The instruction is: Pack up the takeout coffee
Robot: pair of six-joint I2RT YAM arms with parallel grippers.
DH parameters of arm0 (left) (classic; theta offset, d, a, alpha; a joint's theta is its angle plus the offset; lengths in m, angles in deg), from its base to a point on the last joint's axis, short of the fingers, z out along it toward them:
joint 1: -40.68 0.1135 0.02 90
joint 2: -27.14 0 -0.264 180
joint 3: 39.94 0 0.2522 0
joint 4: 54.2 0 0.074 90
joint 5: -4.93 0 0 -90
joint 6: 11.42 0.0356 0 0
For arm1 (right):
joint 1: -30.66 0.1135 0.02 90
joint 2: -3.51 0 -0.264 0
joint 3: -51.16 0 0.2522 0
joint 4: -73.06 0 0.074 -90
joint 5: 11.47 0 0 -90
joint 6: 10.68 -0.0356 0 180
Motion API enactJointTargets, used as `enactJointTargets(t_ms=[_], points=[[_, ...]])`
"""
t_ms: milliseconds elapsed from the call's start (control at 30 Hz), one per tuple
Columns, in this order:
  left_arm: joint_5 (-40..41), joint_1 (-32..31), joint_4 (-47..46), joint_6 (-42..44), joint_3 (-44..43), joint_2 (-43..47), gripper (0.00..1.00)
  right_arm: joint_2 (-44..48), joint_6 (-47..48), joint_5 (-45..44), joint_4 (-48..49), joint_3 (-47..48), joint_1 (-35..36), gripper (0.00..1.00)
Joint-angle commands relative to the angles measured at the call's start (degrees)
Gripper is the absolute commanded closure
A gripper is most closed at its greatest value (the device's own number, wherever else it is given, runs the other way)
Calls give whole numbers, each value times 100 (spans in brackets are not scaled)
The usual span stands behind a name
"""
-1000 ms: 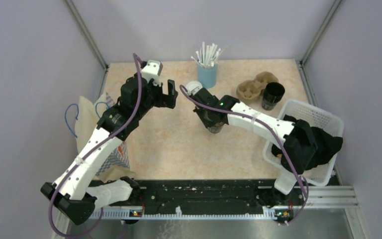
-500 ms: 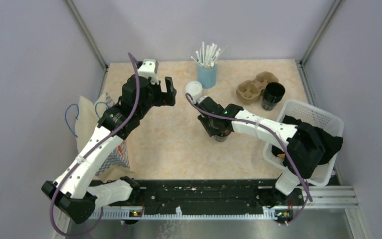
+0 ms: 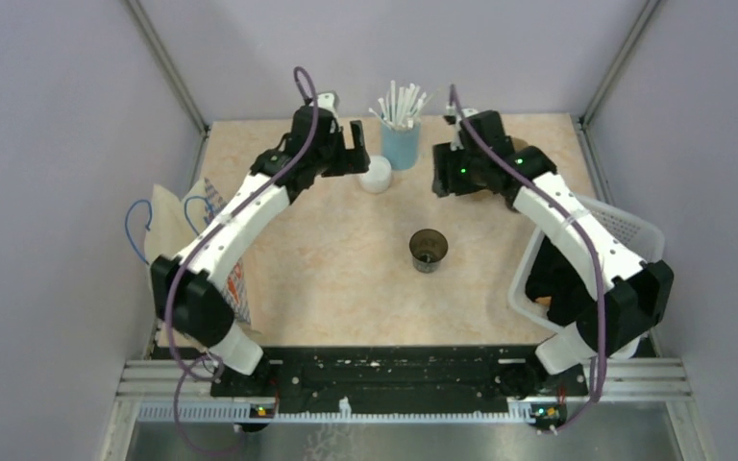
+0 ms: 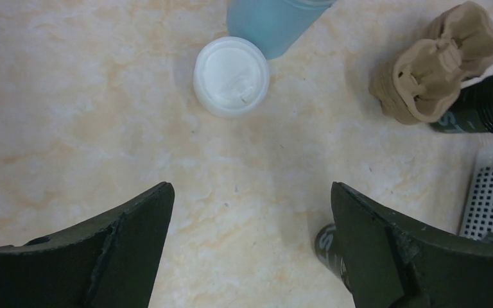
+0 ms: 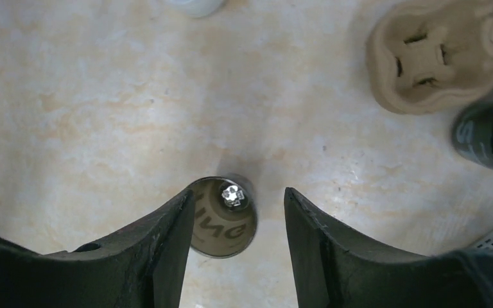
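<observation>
- The worktop [image 3: 327, 259] is pale beige with a marbled look, and grey walls close it in on three sides.
- The left arm reaches to the far edge. The left gripper [image 3: 351, 154] hangs above the lid with its fingers [image 4: 135, 224] spread wide and nothing between them.
- The right arm also reaches toward the far edge, on the right half. The right gripper [image 3: 450, 171] is up in the air with its fingers [image 5: 167, 237] parted and holding nothing.
- A white mesh basket [image 3: 634, 223] sits at the right edge with dark cloth inside.
- A paper bag [image 3: 168, 226] with blue handles stands at the left edge.
- A brown cardboard cup carrier [image 5: 436, 58] sits near the far right corner; from above the right arm hides most of it.
- A light-blue cup [image 3: 401, 144] full of white straws stands at the middle of the far edge.
- A second dark cup [image 5: 488, 138] stands just beside the carrier, on its basket side.
- The coffee cup [image 3: 429, 250] stands upright and uncovered near the middle of the worktop, a little right of centre. It is well apart from both grippers, with bare surface all around it.
- The white lid [image 3: 377, 175] lies flat on the worktop just beside the light-blue cup, on its left, well apart from the coffee cup.
</observation>
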Motion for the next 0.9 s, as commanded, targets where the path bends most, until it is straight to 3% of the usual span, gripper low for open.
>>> enactJointTargets(t_ms=[0,167,333,567,867], points=[[-388,161,199,-292,-873,-1333,3,-25,-225,1149,126,-315,-854,46],[-116,186,449,-96,-1990,-2644,13,-348,-294,1506,189,-273,-1204,47],[127,286,757,-110,-2847,-3679,26,-112,-109,1350,248,-662,-1334,48],[201,604,968,-258,-3529,-4437,41,134,76,1207,353,-914,-1336,48],[-44,656,984,-177,-3995,-4941,71,167,128,1253,412,-935,-1337,48]])
